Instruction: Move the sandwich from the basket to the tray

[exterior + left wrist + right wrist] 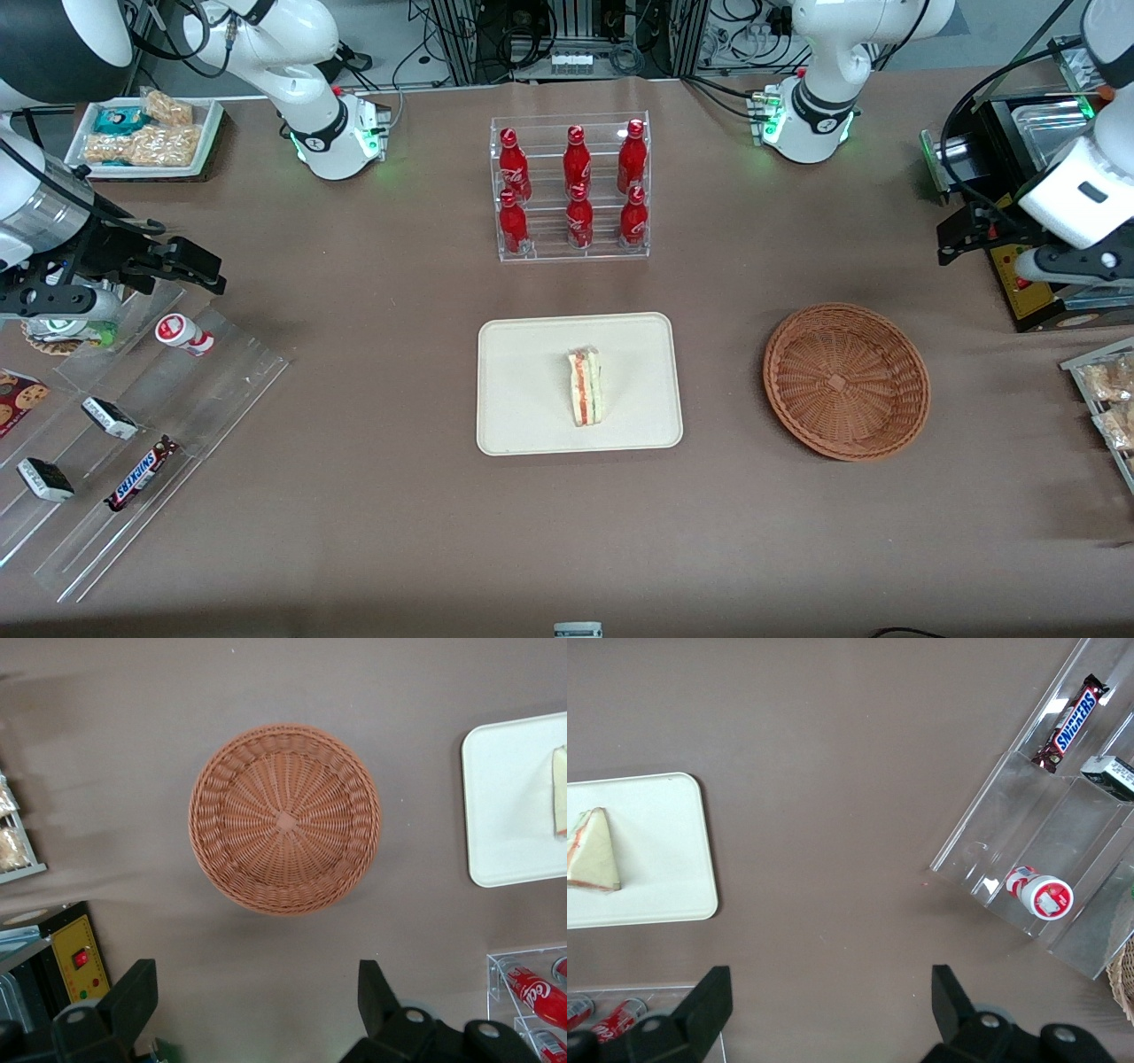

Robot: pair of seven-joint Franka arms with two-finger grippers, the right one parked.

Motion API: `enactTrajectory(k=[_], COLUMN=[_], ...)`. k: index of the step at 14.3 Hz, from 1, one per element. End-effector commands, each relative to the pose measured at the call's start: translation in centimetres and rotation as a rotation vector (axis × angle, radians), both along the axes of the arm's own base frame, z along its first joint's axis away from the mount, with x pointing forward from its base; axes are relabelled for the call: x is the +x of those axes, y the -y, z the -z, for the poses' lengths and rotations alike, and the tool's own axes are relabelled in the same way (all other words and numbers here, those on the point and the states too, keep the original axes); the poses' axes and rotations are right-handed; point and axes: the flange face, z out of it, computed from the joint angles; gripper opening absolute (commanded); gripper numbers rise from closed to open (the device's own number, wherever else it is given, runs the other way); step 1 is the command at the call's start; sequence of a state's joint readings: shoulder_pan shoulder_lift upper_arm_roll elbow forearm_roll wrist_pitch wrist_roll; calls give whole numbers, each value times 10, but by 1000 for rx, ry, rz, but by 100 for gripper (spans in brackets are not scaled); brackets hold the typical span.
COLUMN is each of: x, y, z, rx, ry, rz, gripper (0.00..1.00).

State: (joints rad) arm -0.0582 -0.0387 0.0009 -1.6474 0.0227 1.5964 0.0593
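Note:
The sandwich [585, 386], a white bread wedge with orange-red and green filling, lies on the cream tray [532, 390] at the table's middle. The round wicker basket [846, 381] stands beside the tray, toward the working arm's end, with nothing in it. My left gripper [946, 241] hovers high, farther from the front camera than the basket and off toward the table's end. In the left wrist view it is open [257, 992] with nothing between its fingers, and the basket [285, 819], the tray's edge [509, 797] and a sliver of sandwich [560, 788] show below. The right wrist view also shows the sandwich [592, 850] on the tray [664, 859].
A clear rack of red bottles [571, 190] stands farther from the front camera than the tray. A black box with a yellow panel [1028, 283] and a snack tray [1107, 399] sit at the working arm's end. A stepped acrylic stand with snack bars [133, 425] lies at the parked arm's end.

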Motion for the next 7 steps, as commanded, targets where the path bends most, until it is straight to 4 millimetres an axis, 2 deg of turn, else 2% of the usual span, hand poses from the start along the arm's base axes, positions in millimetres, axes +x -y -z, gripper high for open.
enactTrajectory(k=[1, 7], x=[1, 0], y=[1, 4], z=[-1, 5], rx=[-17, -18], ry=[-19, -35], rz=[16, 22], gripper=[100, 100])
